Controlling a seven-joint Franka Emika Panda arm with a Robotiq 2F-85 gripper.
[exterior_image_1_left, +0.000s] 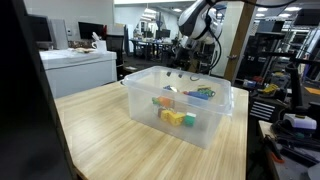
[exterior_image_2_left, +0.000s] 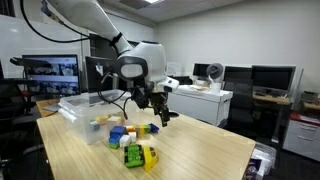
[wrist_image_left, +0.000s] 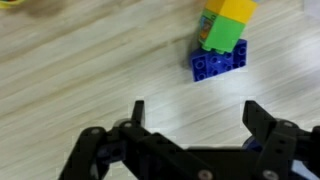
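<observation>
Presently, claw (wrist_image_left: 193, 108): one item, fingers spread wide, nothing between them, hanging over bare table (wrist_image_left: 70, 60). Stack (wrist_image_left: 222, 40): one item, three blocks joined, blue nearest the claw, green next, yellow farthest. It rests on the wood ahead of the claw, apart from it, and is offset toward the finger on the right of the wrist view. Its long axis runs away from me, canted slightly to that same side, so the line between my fingers lies roughly across it. I cannot tell from this angle whether the stack stands or lies on its side. Room: open wood on both flanks of the stack and between it and the fingertips. A yellow piece (wrist_image_left: 10, 3) sits at the far corner of the wrist view, well apart. Bin (exterior_image_2_left: 78, 104): clear plastic, behind the arm in an exterior view, away from the claw. Loose blocks (exterior_image_2_left: 135, 152): several, green and yellow among them, on the table near its front edge, below and beside the claw.
</observation>
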